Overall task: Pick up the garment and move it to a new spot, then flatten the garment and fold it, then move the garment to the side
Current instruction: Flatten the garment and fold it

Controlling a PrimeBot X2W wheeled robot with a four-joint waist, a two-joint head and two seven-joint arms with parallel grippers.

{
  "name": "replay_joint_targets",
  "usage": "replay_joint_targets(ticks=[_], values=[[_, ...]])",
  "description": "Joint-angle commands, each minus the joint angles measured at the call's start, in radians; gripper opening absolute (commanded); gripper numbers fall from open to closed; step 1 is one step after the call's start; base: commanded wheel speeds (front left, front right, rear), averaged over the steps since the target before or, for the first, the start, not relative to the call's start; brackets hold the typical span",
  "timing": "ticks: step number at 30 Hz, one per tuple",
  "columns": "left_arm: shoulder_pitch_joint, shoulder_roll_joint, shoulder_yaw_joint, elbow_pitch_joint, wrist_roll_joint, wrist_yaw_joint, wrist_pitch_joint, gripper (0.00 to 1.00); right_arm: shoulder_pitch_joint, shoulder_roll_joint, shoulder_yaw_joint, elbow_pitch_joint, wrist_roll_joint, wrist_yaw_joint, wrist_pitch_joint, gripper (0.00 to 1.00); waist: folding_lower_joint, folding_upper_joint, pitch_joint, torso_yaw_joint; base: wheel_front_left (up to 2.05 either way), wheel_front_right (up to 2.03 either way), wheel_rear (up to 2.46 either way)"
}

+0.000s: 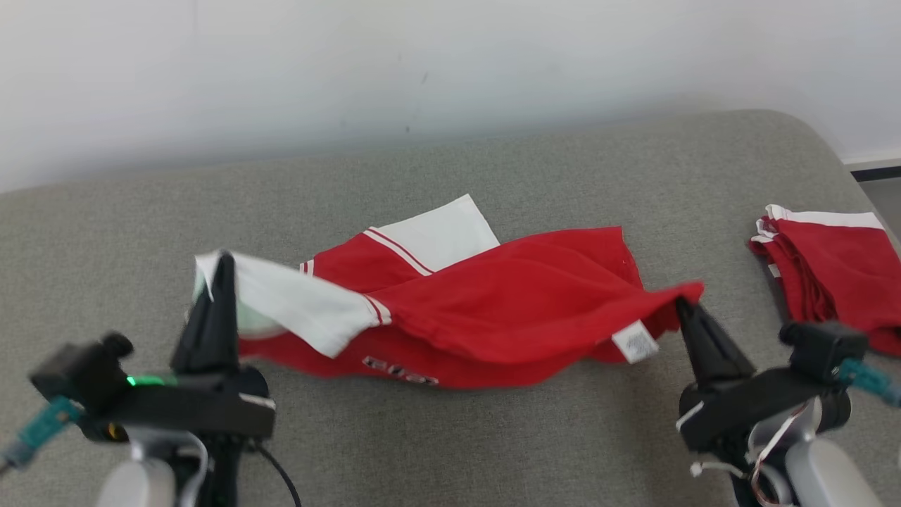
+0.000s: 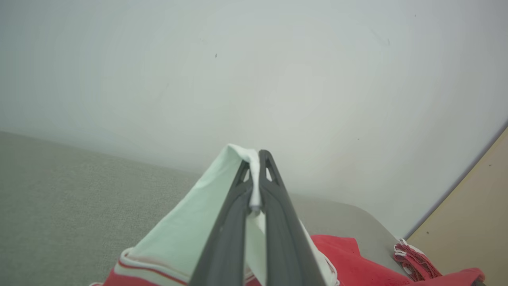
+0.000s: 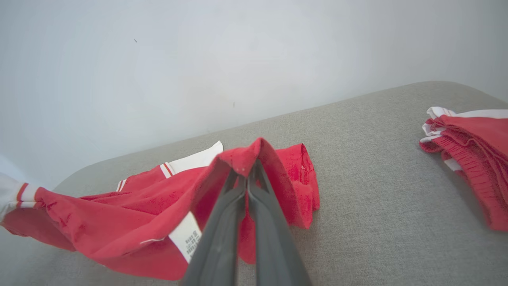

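The left gripper (image 1: 222,267) is clenched on a white edge of the garment (image 1: 507,303). The cloth is pinched right at the fingertips (image 2: 260,159). The right gripper (image 1: 683,306) is clamped the same way on a red corner, with a white label (image 1: 635,345) hanging just inside it.

Between the two grippers the garment sags, and its middle lies on the grey padded surface (image 1: 450,436). A white panel lies flat beyond them.

It looks light, thin and limp. It will probably drape and twist rather than hold a shape, and could slide out of so small a bite. Hems and corners, as taken now, seem the best holds, and even tension should spread it.

Farther off, beyond the right gripper, lies a red pile (image 1: 838,274), well apart.
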Motion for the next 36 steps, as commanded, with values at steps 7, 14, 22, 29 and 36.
replay_joint_targets(ticks=[7,14,22,29,36], values=[[-0.179,0.056,0.045,-0.100,-0.114,0.004,0.136,0.00,-0.132,-0.059,0.000,-0.119,0.099,-0.002,0.095,0.00,0.0001,-0.0001,-0.017,-0.011,0.00,0.00,0.00],[-0.347,0.098,0.059,-0.087,-0.141,0.012,0.211,0.00,-0.266,-0.110,-0.023,-0.176,0.095,-0.002,0.181,0.00,0.0001,-0.0001,0.005,-0.022,0.00,0.00,0.00],[-0.600,0.119,0.082,-0.034,-0.175,0.029,0.243,0.00,-0.450,-0.155,-0.074,-0.218,0.084,-0.002,0.271,0.00,0.0001,-0.0001,0.072,-0.028,0.00,0.00,0.00],[-0.793,0.108,0.098,0.066,-0.192,0.063,0.251,0.00,-0.616,-0.177,-0.074,-0.148,0.039,-0.002,0.301,0.00,0.0001,-0.0001,0.186,-0.037,0.00,0.00,0.00],[-0.992,0.143,0.097,0.120,-0.143,0.066,0.198,0.00,-0.811,-0.150,-0.043,-0.029,-0.016,-0.002,0.286,0.00,0.0001,-0.0001,0.358,-0.060,0.00,0.00,0.00]])
